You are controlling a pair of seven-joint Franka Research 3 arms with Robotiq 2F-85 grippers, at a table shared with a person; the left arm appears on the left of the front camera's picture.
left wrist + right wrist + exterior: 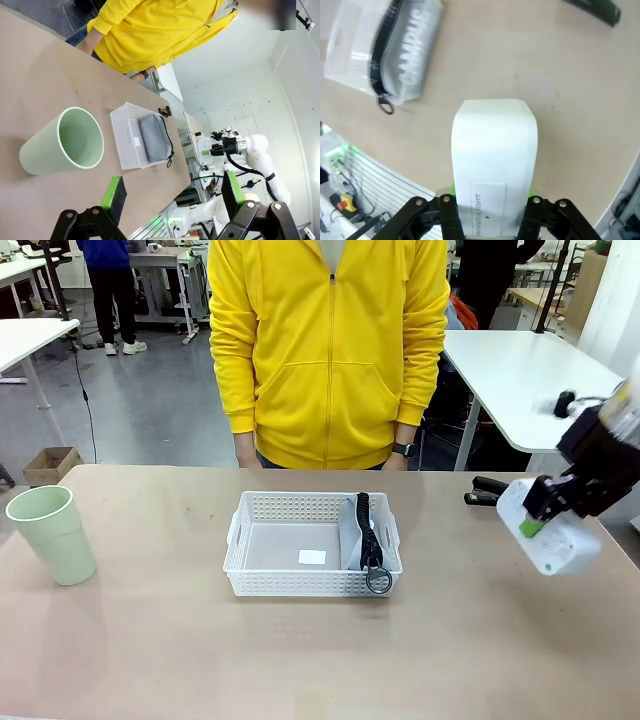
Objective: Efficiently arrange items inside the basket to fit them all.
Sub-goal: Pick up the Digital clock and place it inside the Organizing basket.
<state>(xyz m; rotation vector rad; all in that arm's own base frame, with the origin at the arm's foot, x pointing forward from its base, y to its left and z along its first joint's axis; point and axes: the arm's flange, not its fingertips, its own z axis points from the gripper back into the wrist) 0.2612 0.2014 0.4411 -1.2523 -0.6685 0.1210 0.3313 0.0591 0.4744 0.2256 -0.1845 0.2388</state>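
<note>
Basket [300, 583], white lattice plastic: stood at the middle of the table [150, 640], before a person [330, 350] in a yellow jacket. Grey "CAMPUS" pouch [352, 540]: lay inside the basket against its right wall, black strap [364, 525] uppermost, metal ring [379, 580] at the near rim. Small white box [562, 540], marked "SNOOZE/LIGHT": well right of the basket, clamped between the pads of the right tool [532, 527]. Black stapler [487, 492]: right of the basket, toward the far side. Pale green cup [52, 533]: upright, well left of the basket. Left tool [172, 189]: jaws apart, holding nothing.
</note>
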